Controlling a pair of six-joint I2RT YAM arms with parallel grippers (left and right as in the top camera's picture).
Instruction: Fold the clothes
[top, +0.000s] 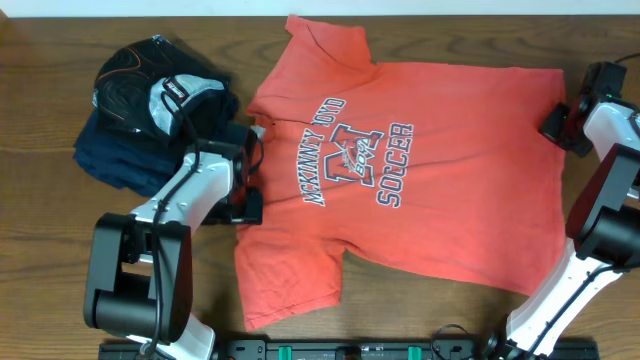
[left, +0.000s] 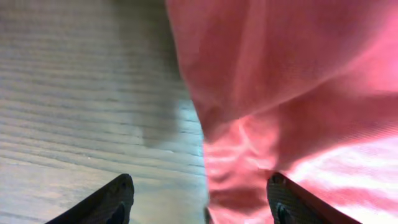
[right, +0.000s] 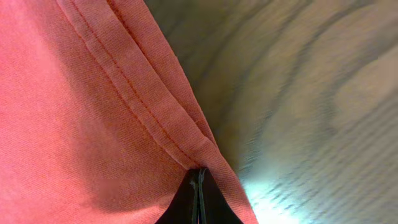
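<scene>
Right gripper (right: 198, 198): jaws pressed together, pinching the stitched hem (right: 134, 99) of the coral-red T-shirt (right: 68, 124) right at its edge. The double seam runs down into the tips. Only the right wrist view shows this grip. From overhead the same gripper (top: 556, 124) is just a dark block at the far right edge of the cloth.

Left gripper (left: 202, 205): jaws spread wide. One of the fingers (left: 115, 199) is over bare wood. The other is on the shirt side, with a rumpled red fold (left: 239, 155) between them, nearer that second finger. Cannot tell whether either finger touches the cloth. From overhead this gripper (top: 243, 203) sits at the shirt's left edge, on the shoulder by the near sleeve (top: 290, 280).

T-shirt (top: 450, 220): lies spread chest-up on the wood-grain surface (top: 60, 40), collar left, hem right, one sleeve toward the far edge and one toward the arms. The navy-and-white arched lettering (top: 360, 150) ends in "SOCCER" and is legible only from overhead.

Left of the collar is a stack of dark folded garments (top: 110, 155), with a black and grey-white patterned piece (top: 150, 85) on top.
</scene>
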